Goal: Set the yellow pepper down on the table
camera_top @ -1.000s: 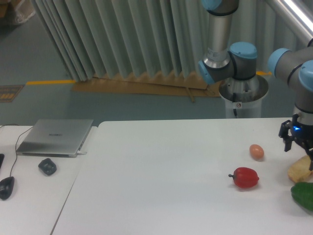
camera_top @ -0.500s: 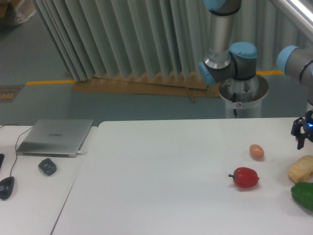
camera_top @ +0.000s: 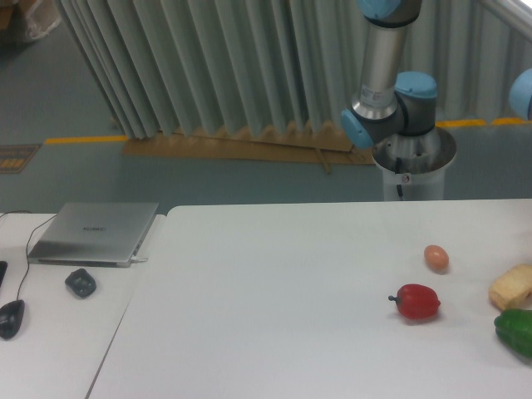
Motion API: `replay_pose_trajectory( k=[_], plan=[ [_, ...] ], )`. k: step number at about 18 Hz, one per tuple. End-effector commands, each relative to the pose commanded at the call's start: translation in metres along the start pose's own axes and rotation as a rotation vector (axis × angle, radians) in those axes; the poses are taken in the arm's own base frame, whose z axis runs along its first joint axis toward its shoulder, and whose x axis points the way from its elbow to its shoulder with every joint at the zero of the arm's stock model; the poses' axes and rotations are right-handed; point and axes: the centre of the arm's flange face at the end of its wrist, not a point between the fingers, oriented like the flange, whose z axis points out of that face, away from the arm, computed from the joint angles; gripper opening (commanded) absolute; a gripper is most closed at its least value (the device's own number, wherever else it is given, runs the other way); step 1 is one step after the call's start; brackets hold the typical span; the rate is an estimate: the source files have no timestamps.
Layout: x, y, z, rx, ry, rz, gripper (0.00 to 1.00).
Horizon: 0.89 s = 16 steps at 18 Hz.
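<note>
The yellow pepper is out of view. The white table point(camera_top: 274, 316) fills the lower part of the camera view. My gripper is outside the frame; only the arm's upper links point(camera_top: 384, 75) and a blue joint at the right edge point(camera_top: 524, 93) show behind the table.
A red pepper point(camera_top: 416, 301) lies right of centre, with a brown egg point(camera_top: 436, 258) just behind it. A tan bread-like chunk point(camera_top: 511, 288) and a green pepper point(camera_top: 516, 331) sit at the right edge. On the adjoining desk are a laptop point(camera_top: 93, 232), a dark object point(camera_top: 81, 283) and a mouse point(camera_top: 10, 318).
The gripper moved right from above the bread-like chunk and left the frame. The objects on the table have not moved.
</note>
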Motion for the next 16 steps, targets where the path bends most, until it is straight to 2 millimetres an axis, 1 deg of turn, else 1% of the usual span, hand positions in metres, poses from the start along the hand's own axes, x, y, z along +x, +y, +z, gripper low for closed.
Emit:
replay_pose_trajectory(
  k=[1,3,5,7,8,9,13,15,16],
  plan=[
    [0.0,0.008,0.008,-0.018,0.025,0.062,1.0],
    [0.003,0.017,0.013,-0.037,0.048,0.095,1.0],
    [0.007,0.028,0.024,-0.039,0.071,0.186,1.0],
    [0.013,0.044,0.029,-0.04,0.084,0.217,1.0],
    [0.013,0.047,0.037,-0.038,0.088,0.225,1.0],
    [0.011,0.049,0.038,-0.044,0.084,0.24,1.0],
    [0.025,0.068,0.052,-0.031,0.094,0.285,1.0],
    [0.031,0.073,0.06,-0.024,0.101,0.28,1.0],
    [0.031,0.071,0.062,-0.02,0.104,0.281,1.0]
  ],
)
